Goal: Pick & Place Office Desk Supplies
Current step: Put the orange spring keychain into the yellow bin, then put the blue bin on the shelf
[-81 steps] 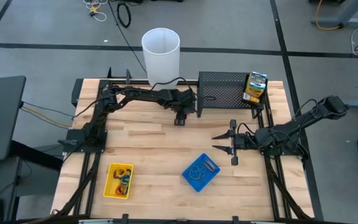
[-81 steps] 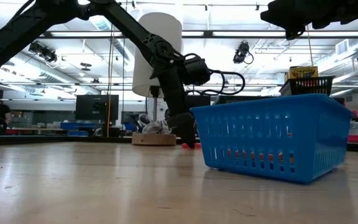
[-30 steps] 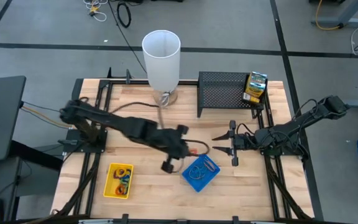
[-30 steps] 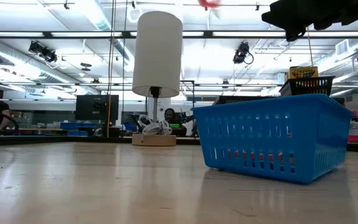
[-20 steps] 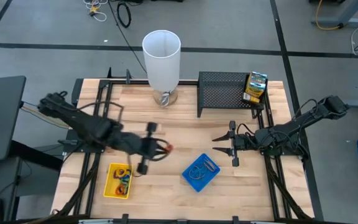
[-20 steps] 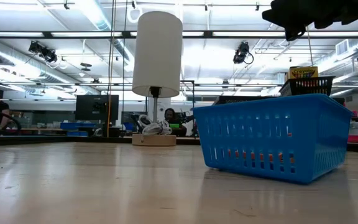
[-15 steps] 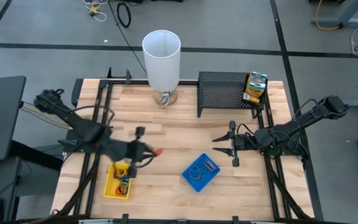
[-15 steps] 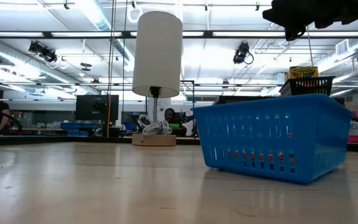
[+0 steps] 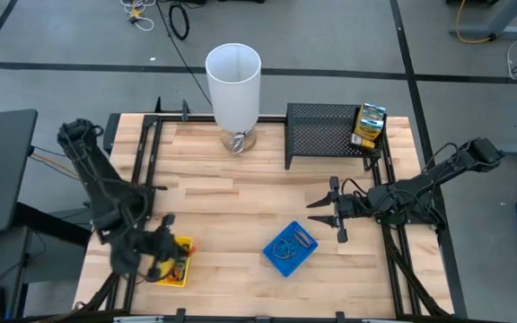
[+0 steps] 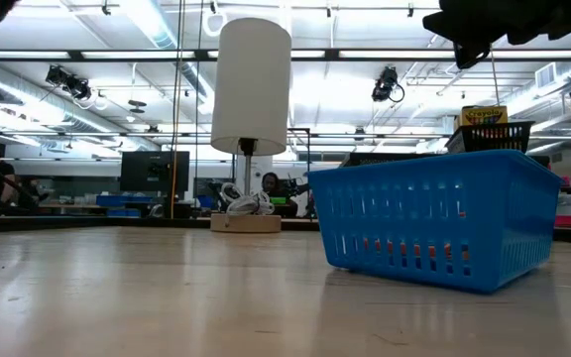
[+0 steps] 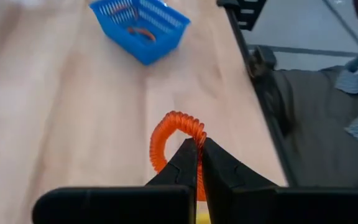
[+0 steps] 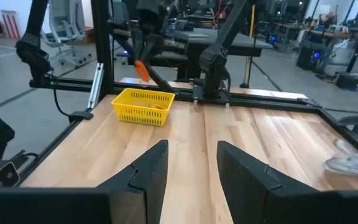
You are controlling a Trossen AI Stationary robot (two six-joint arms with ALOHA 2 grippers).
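My left gripper (image 9: 169, 253) hangs over the yellow tray (image 9: 170, 261) at the table's near left, shut on an orange coiled rubber-band loop (image 11: 174, 134). The right wrist view shows that loop (image 12: 140, 70) above the yellow tray (image 12: 143, 106). A blue tray (image 9: 290, 248) with loops in it rests on the table near the front middle. My right gripper (image 9: 323, 213) waits open, right of centre, with nothing between its fingers. A green-yellow box (image 9: 369, 126) sits in the black mesh rack (image 9: 326, 135). My left gripper pinches one side of the orange loop's coil (image 11: 194, 134) between its two fingertips (image 11: 188, 158). The fingers come from above, slanting down. The loop hangs from them, lifted clear above the yellow tray.
A tall white cylinder (image 9: 233, 85) stands at the far edge, left of the mesh rack. Bare wood lies between the two trays and across the table's middle. The low view shows the blue tray (image 10: 434, 218) close by and the cylinder (image 10: 251, 84) behind.
My left gripper has swung from near the white cylinder toward the table's left and near edge, carrying the orange loop clear of the table, and now stands over the yellow tray. It has closed.
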